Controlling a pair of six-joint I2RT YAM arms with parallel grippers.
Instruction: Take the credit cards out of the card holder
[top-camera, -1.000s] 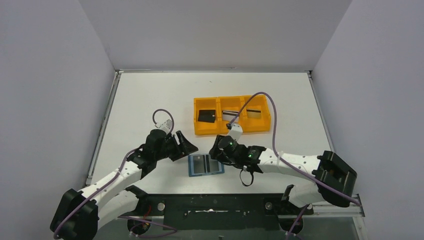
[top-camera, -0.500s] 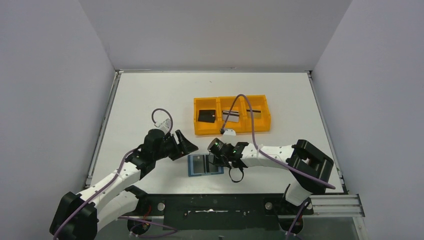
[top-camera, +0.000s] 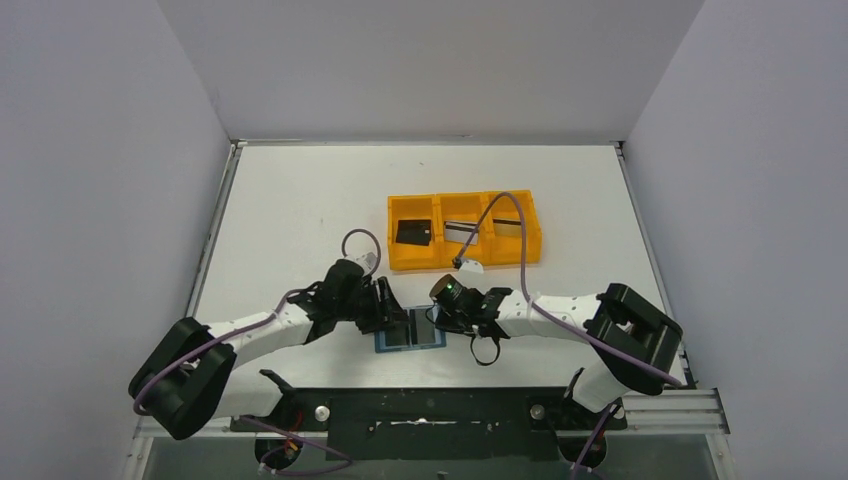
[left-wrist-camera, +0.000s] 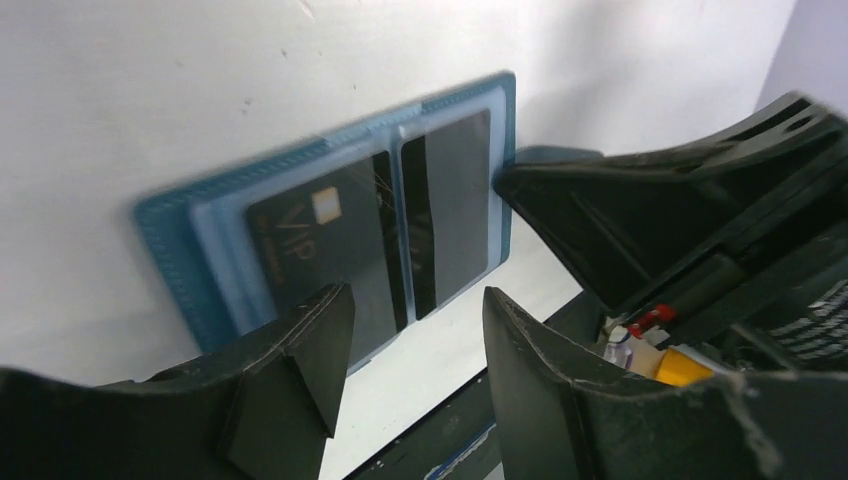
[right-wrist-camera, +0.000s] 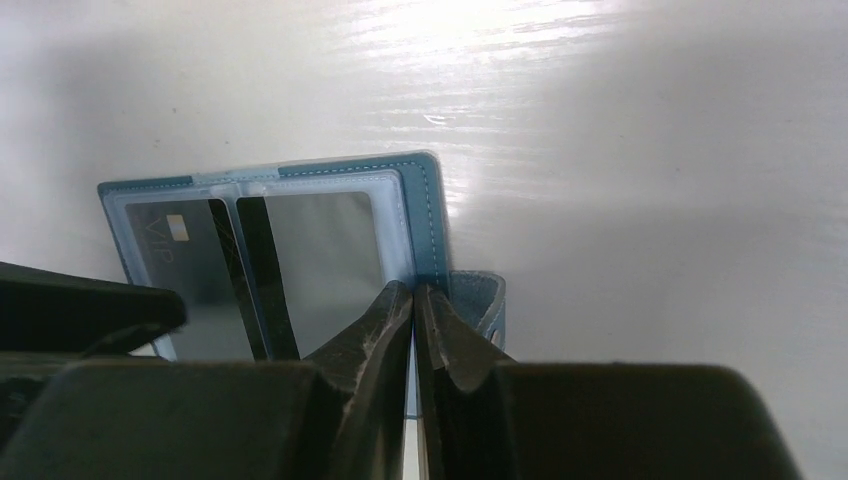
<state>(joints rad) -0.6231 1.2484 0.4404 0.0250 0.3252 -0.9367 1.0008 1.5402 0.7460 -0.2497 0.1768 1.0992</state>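
We see the card holder (top-camera: 411, 329) lying open at 6 o'clock from the orange tray (top-camera: 465, 263), two credit cards (left-wrist-camera: 320, 235) in its pockets. Our right gripper (right-wrist-camera: 413, 289) is pinched on its 3 o'clock edge. The left gripper (left-wrist-camera: 415, 305) hangs over its 9 o'clock half, jaws apart, grasping nothing.

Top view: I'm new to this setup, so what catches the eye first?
The orange tray mid-table, with cards in its compartments. Nearer the arms, the teal card holder lies open with two dark cards pocketed, the left tool open at its left side and the right tool closed at its right edge.
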